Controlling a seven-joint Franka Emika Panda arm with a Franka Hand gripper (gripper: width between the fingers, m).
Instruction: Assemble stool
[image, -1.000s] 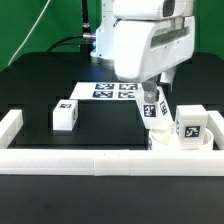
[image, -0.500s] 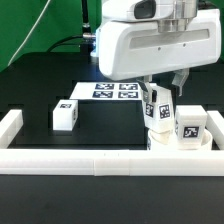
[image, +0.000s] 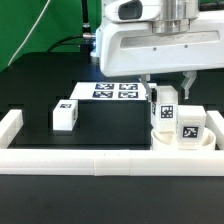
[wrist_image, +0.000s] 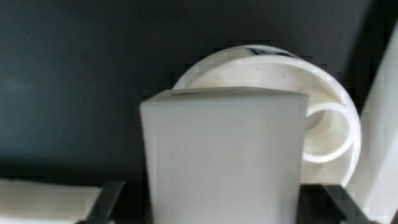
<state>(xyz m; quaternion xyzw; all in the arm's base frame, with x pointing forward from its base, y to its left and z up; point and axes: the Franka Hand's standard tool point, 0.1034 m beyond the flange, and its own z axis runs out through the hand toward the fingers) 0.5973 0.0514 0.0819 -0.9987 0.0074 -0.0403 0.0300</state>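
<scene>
By the front rail (image: 100, 160), the seat (image: 158, 138) carries a standing leg (image: 190, 126) at its three o'clock; the gripper (image: 168, 92), clamped on a second leg (image: 165, 108), has righted it from tilted to upright over the nine o'clock side, apparently ready for insertion.

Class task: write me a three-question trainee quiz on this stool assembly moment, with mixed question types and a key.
1. True or false: the gripper is empty.
2. Where is the loose leg? A) on the table, towards the exterior view's left; B) on the marker board; C) on the border rail.
3. Fill in: the held leg is upright over the ____.
Key: 1 false; 2 A; 3 round seat.
</scene>
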